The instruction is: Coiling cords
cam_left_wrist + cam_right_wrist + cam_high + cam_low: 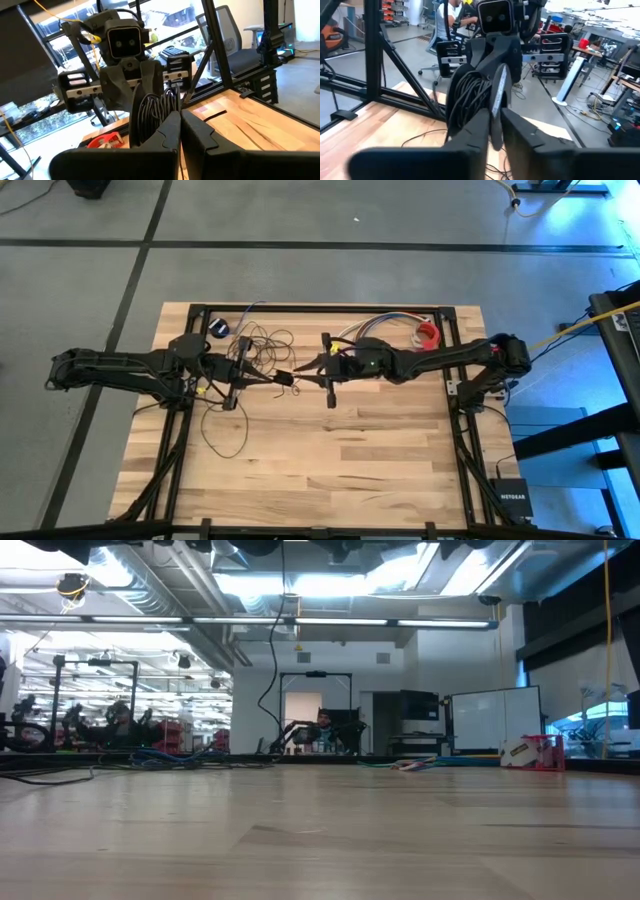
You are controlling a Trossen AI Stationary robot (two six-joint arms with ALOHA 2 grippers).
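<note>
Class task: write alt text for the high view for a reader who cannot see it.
Two dark arms meet over a wooden table, left gripper and right gripper both at a coiled cord bundle. Loose cord loops trail on the table's left side.

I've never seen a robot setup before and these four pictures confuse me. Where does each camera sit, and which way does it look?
High view: above, looking straight down at the table, both arms, and the cords.
Low view: at tabletop height, looking level across the wood into the room; the arms just show along the top edge.
Left wrist view: on the left arm, facing the right gripper past the left gripper.
Right wrist view: on the right arm, facing the left one.
Both wrist views share the coiled bundle between the grippers.
</note>
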